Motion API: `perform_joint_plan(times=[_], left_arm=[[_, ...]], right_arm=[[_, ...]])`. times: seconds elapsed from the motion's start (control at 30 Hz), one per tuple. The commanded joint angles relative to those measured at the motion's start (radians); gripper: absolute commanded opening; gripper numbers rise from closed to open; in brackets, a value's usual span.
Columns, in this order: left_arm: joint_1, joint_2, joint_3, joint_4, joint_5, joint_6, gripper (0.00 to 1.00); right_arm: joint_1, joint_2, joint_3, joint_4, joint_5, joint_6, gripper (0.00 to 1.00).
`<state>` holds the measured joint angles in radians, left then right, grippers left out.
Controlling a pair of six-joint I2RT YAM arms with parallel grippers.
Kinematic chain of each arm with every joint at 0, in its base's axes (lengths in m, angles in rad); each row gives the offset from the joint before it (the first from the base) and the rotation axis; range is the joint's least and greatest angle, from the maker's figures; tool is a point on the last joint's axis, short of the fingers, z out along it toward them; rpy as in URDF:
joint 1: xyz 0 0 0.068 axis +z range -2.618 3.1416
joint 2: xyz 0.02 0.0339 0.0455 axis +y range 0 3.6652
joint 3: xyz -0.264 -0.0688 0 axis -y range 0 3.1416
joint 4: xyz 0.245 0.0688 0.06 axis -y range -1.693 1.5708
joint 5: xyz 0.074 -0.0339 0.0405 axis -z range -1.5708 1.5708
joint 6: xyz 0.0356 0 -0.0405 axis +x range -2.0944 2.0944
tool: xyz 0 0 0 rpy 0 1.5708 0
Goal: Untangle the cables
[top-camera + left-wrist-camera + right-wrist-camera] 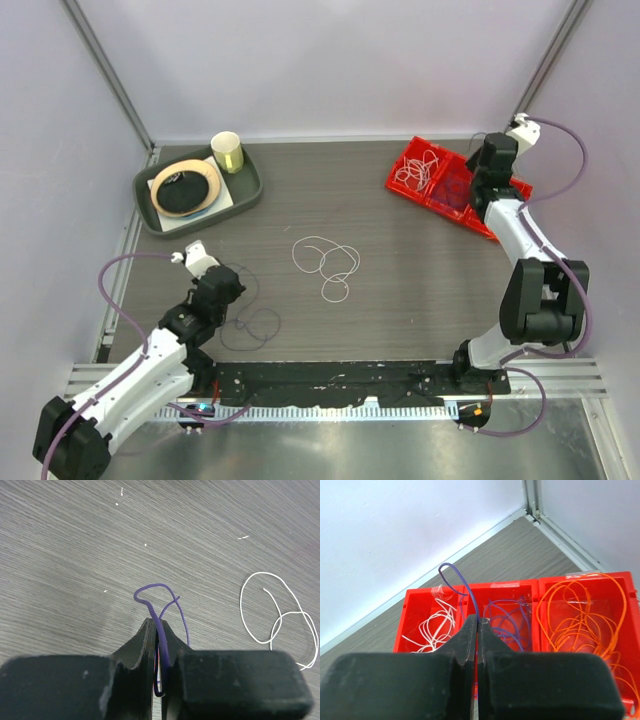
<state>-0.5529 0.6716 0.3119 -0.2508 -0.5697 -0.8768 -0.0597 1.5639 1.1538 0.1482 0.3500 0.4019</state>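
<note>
Jaws both clamp purple cables: left cable (159, 627), right cable (470, 599).

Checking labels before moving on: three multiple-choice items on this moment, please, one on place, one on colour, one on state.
1. The white cable nearest the left gripper lies: A in the tray; B on the table; C in the cup.
2. The left gripper pinches a cable coloured: A orange; B white; C purple.
3. The right gripper is: A wide open; B shut on a purple cable; C shut empty.
Answers: B, its loops rest on bare wood; C, a purple loop rises from its grip; B, the cable runs out of its closed tips.
</note>
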Motion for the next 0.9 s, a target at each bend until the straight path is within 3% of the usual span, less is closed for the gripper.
perform_joint_plan(times=[0.0, 0.27, 0.47, 0.77, 0.87], left_arm=[[0.005, 0.006, 0.003, 0.051, 0.007, 0.018, 0.09], [0.007, 0.002, 0.001, 0.054, 0.014, 0.016, 0.09], [0.007, -0.023, 0.001, 0.035, 0.002, 0.013, 0.09], [0.007, -0.029, 0.009, 0.016, -0.032, 0.015, 0.09], [0.005, -0.014, 0.016, 0.012, -0.038, 0.016, 0.09]], right_arm=[[0.003, -0.059, -0.031, -0.022, 0.079, -0.008, 0.01], [0.003, -0.148, -0.105, 0.014, 0.073, -0.023, 0.01], [0.003, 0.022, 0.027, -0.029, 0.046, -0.046, 0.01], [0.003, 0.223, 0.203, -0.14, 0.202, 0.026, 0.01], [0.003, 0.266, 0.221, -0.104, 0.184, 0.02, 0.01]])
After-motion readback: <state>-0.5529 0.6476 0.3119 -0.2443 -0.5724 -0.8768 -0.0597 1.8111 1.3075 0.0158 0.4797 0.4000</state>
